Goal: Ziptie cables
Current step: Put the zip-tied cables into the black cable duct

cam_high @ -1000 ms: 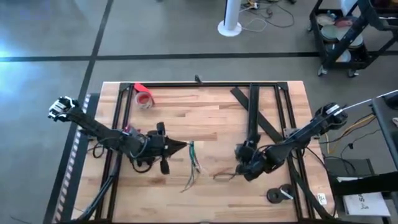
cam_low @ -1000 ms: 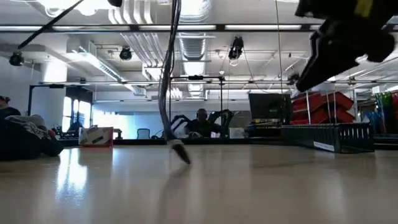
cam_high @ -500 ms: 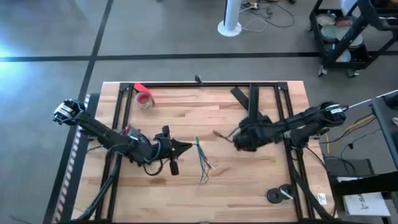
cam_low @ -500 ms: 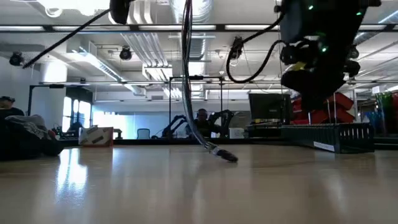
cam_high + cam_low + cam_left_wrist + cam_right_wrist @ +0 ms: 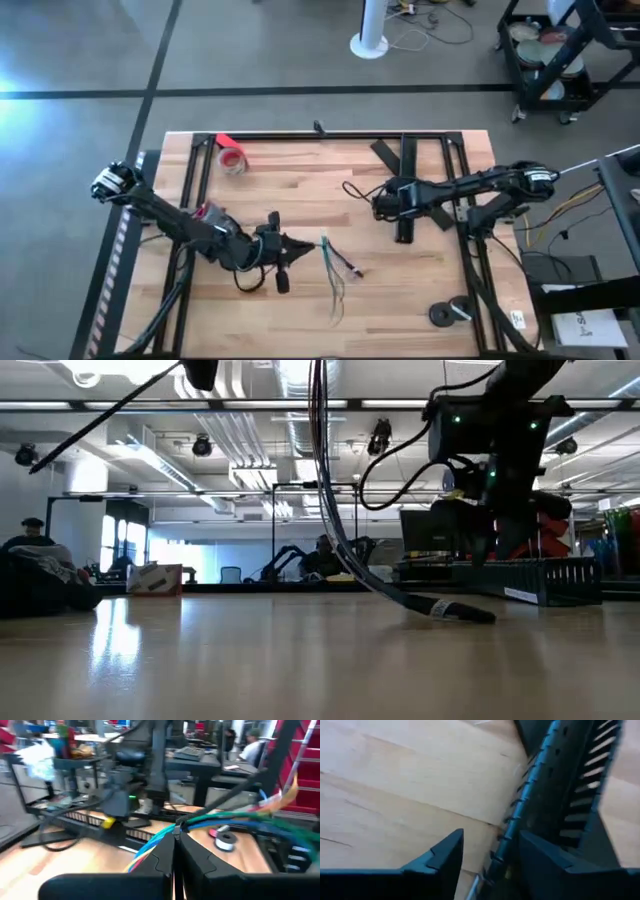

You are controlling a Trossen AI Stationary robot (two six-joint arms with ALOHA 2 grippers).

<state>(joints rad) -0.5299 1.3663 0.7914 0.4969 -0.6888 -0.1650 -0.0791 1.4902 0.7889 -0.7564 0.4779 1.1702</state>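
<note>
Pinching cables (image 5: 334, 268) at tips: left pincer (image 5: 303, 246).

The table (image 5: 300, 200) was pale jointed wood with a smooth, faintly glossy finish. The cables (image 5: 335, 275) had smooth plastic-looking insulation.

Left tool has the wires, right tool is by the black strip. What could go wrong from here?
1. The left tool pinches the cables only at its fingertips, and their loose ends lie on the table; they could slip out.
2. The right tool is open close over the black slotted strip and might snag it.
</note>
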